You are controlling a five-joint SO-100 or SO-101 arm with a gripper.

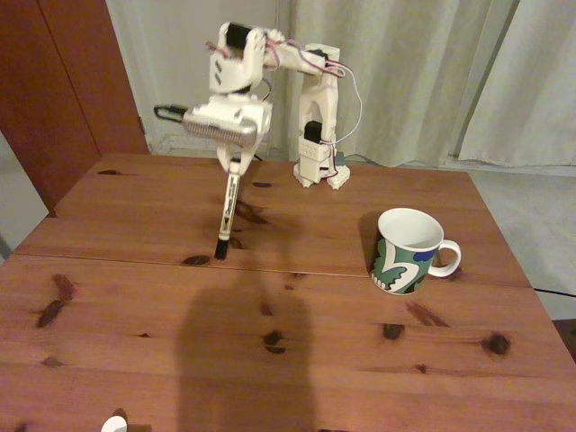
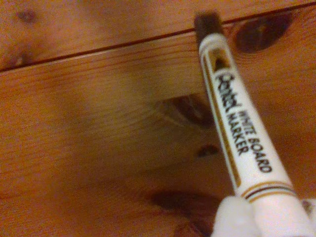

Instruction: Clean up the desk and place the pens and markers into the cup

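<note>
My gripper (image 1: 235,166) hangs over the back left part of the desk (image 1: 126,351) and is shut on the upper end of the marker (image 1: 229,211). The marker is a white barrel with black lettering. It hangs nearly upright with its black cap down, close to the seam; I cannot tell whether the cap touches the wood. In the wrist view the marker (image 2: 237,128) runs from my gripper (image 2: 269,219) at the bottom right up to the seam, with one white finger (image 2: 231,219) beside it. The cup (image 1: 407,251), white with a green and blue pattern, stands upright on the right, well apart from the marker.
The arm's white base (image 1: 320,171) stands at the back edge, in front of pale curtains. A small white object (image 1: 114,423) sits at the front edge. A large dark shadow (image 1: 243,360) lies over the front middle. Bare wood stretches between marker and cup.
</note>
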